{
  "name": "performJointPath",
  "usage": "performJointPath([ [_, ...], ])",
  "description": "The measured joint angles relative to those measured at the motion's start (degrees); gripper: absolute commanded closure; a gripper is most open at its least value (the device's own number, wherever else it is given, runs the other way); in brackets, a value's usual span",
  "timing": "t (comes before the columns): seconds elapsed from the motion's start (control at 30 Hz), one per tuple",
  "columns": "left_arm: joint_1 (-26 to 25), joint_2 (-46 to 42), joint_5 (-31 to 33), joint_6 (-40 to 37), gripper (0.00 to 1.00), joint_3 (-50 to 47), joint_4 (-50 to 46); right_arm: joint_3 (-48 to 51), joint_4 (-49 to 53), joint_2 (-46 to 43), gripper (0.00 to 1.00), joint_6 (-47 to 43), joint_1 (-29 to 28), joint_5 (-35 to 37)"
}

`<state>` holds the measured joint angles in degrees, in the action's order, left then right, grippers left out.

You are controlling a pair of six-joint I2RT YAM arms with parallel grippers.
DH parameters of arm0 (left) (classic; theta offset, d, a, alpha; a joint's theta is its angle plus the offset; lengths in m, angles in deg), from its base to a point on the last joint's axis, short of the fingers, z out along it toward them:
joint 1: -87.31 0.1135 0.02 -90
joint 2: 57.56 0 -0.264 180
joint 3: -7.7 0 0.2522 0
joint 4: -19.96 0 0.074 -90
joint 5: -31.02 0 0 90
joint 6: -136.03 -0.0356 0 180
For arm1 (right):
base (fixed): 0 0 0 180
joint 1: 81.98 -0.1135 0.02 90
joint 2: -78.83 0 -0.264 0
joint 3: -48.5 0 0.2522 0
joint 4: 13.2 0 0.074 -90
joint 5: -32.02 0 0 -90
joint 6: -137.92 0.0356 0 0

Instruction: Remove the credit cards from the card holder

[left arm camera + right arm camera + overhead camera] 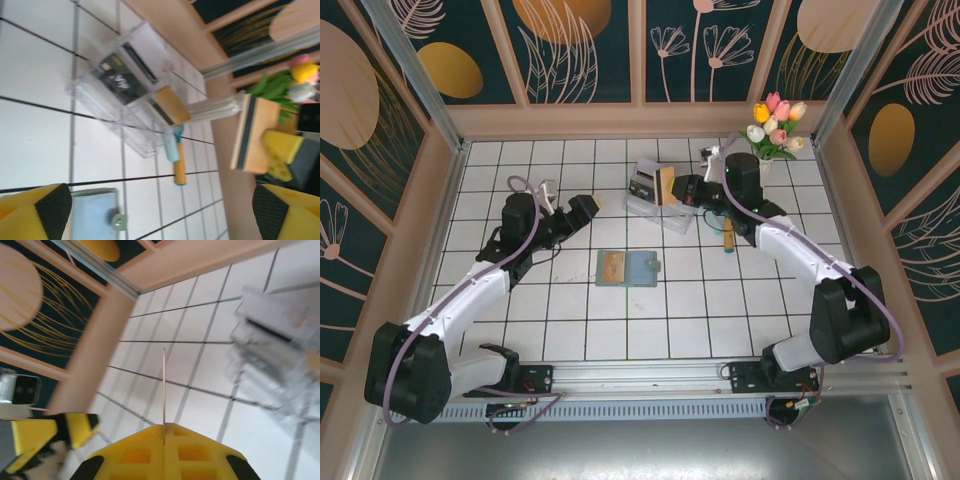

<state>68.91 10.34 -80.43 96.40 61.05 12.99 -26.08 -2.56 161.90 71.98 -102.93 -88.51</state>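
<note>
One card (164, 385) is clamped in the right hand (164, 429). Left hand (582, 207), spread apart, is nearer the wallet (642, 268), lying near-right.

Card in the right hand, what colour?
Tan-orange card with a dark stripe; best in left wrist view.

The one piece of lettering stands on a black card (120, 80) standing in a compartment of the clear plastic tray (85, 95), which sits toward the far edge of the tabletop (520, 300). In the left wrist view, pale slanted characters run across the card's face. They may read "VIP", but blur keeps that uncertain. A small gold mark sits near one end of the same card, too smeared to read. From the top external view the card's print is too small to make out.
</note>
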Motion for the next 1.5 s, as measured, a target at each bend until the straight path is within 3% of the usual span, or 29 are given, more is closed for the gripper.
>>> performJointPath([
  [0.43, 0.50, 0.55, 6.58, -11.67, 0.02, -0.17, -9.90, -13.66, 14.64, 11.93, 1.00, -40.28, 0.42, 5.73],
  [0.73, 0.52, 3.93, 7.04, -12.94, 0.01, -0.15, -10.10, -23.52, 24.26, 20.37, 1.00, -58.12, 1.05, 8.11],
  [1.03, 0.79, 5.77, 6.93, -13.51, 0.02, -0.15, -10.40, -28.87, 32.26, 26.21, 1.00, -67.73, 2.60, 8.46],
  [1.5, 0.90, 7.50, 6.01, -13.53, 0.02, -0.15, -10.34, -32.65, 36.04, 30.25, 1.00, -70.69, 3.02, 11.10],
])
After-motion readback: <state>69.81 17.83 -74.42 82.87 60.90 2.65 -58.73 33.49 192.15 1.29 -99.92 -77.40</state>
